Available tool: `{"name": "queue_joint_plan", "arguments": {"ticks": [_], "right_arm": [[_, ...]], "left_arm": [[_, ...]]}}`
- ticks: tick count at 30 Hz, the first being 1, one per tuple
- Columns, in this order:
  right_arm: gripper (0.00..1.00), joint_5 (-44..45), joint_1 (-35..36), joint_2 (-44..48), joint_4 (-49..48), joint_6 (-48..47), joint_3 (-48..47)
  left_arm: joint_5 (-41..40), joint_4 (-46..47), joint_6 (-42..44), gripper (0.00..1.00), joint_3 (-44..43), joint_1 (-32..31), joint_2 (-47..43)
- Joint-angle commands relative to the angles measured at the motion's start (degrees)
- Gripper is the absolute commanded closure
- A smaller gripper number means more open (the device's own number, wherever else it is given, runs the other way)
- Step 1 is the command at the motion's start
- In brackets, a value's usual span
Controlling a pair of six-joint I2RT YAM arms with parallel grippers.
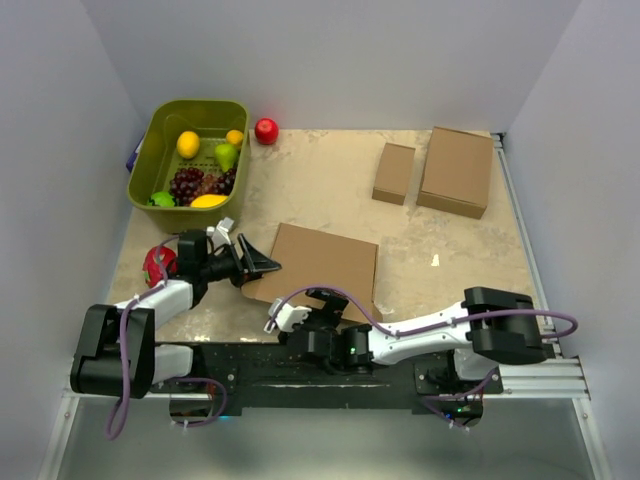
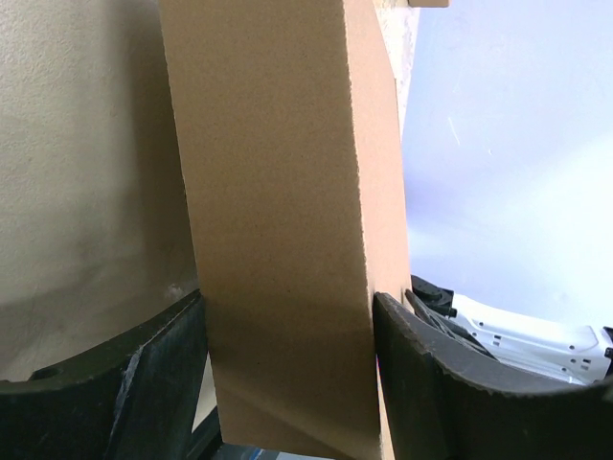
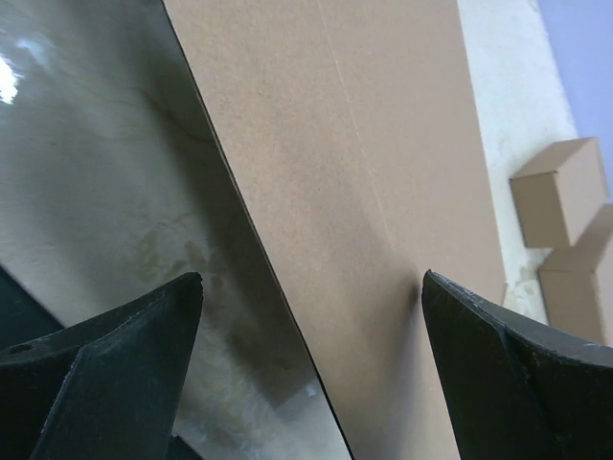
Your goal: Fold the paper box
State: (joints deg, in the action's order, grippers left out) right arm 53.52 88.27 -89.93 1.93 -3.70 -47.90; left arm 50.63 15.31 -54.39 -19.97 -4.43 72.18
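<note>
Top external view counts three brown cardboard pieces: the paper box (image 1: pixel 318 262) held up mid-table, and a small box (image 1: pixel 394 173) and a medium box (image 1: pixel 456 171) far right. Both arms reach low toward it. The left gripper (image 1: pixel 266 266) clamps its left edge, with both fingers (image 2: pixel 421 383) pressed against cardboard in the left wrist view. The right wrist view shows the right gripper (image 1: pixel 328 302) spread wide over the near edge, holding nothing.

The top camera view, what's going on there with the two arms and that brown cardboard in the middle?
Both arms are at the paper box, which is held above the table. The left gripper appears clamped on its left edge, cardboard filling the gap between its fingers. The right gripper is open, spread wide over the near edge without gripping. No flap looks raised in the top view.
</note>
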Motion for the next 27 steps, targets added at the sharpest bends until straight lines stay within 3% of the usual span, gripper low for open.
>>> {"name": "queue_joint_plan", "arguments": {"ticks": [1, 8, 11, 17, 21, 24, 26, 27], "right_arm": [[0.01, 9.1, 0.5, -2.1, -6.7, -3.0, -1.3], [0.04, 13.6, 0.5, -6.9, -13.0, -7.0, 0.7], [0.11, 14.9, -0.2, -8.9, -14.9, -7.7, 1.1], [0.33, 15.6, -2.1, -11.1, -17.1, -9.2, 1.4], [0.54, 13.8, -3.3, -11.8, -18.6, -11.2, 1.4], [0.62, 11.1, -3.2, -10.5, -18.0, -11.4, 1.4], [0.67, 9.5, -3.4, -9.2, -15.8, -10.1, 1.3], [0.69, 9.0, -3.5, -8.9, -13.5, -8.6, 1.0]], "left_arm": [[3.8, -0.9, 1.4, 0.91, -2.6, 0.8, -1.1], [4.0, -2.1, 2.3, 0.92, -3.2, 1.0, -0.9], [4.2, -2.5, 2.5, 0.93, -3.1, 1.0, -0.8], [5.0, -2.7, 2.8, 0.94, -3.0, 1.0, -0.4], [5.4, -2.7, 3.1, 0.93, -3.0, 1.0, -0.6], [5.6, -2.3, 3.2, 0.86, -3.1, 1.0, -0.6], [5.4, -1.3, 3.3, 0.73, -3.1, 1.0, -1.3], [4.8, -0.6, 3.3, 0.60, -3.1, 1.0, -1.8]]}}
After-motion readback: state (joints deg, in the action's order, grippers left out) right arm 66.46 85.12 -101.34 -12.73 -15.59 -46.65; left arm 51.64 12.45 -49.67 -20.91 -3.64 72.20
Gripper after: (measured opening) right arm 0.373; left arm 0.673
